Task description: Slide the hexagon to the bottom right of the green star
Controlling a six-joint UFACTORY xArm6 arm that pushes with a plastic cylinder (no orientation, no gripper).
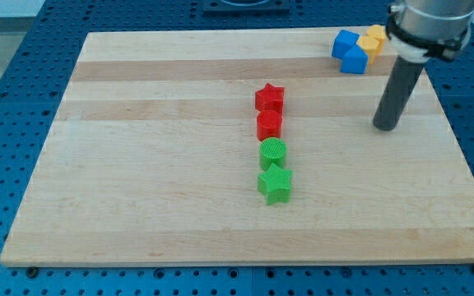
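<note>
Four blocks are lining up mid-board: red star (269, 97), red cylinder (269, 125), green cylinder (273, 152), green star (275, 185). My tip (385, 127) is standing bare near the right edge, touching nothing.

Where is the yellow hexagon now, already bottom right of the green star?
No. The yellow hexagon sits at the top right, beside the blue blocks; my tip is far right.

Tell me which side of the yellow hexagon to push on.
Probably its view-top face, pushing downward: the yellow hexagon sits at the top right beside the blue blocks and the yellow heart, so a leftward shove would likely disturb the blue blocks. My tip stands below it.
</note>
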